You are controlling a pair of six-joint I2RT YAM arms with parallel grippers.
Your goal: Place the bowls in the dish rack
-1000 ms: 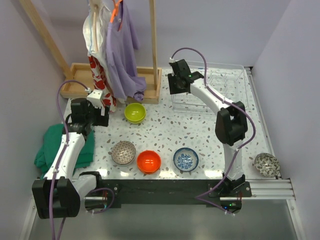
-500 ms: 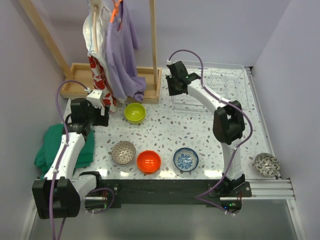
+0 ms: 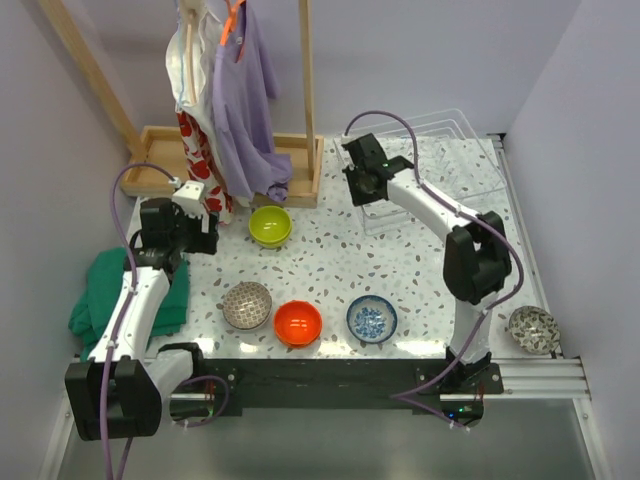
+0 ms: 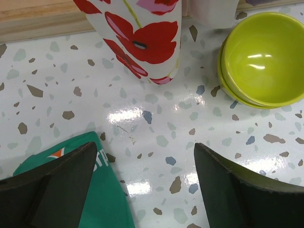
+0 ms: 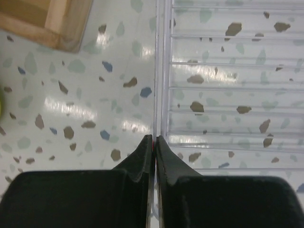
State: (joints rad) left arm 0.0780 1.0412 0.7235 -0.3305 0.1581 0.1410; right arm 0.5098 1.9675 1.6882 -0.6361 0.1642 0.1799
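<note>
Pinching the left rim of the clear dish rack (image 5: 228,95), the right gripper (image 5: 154,140) has its fingers pressed together on the thin edge. The rack sits far right on the terrazzo table (image 3: 330,260). Bowls are on the tabletop, apart from the rack: lime green bowl (image 3: 270,225) mid-table; speckled bowl (image 3: 247,304), orange-red bowl (image 3: 298,322) and blue-patterned bowl (image 3: 371,318) in a near row. Spread wide and holding nothing, the left gripper (image 4: 146,145) hovers left of the lime one, over the green cloth (image 4: 95,190) edge, with poppy-print fabric (image 4: 142,38) hanging just beyond.
</note>
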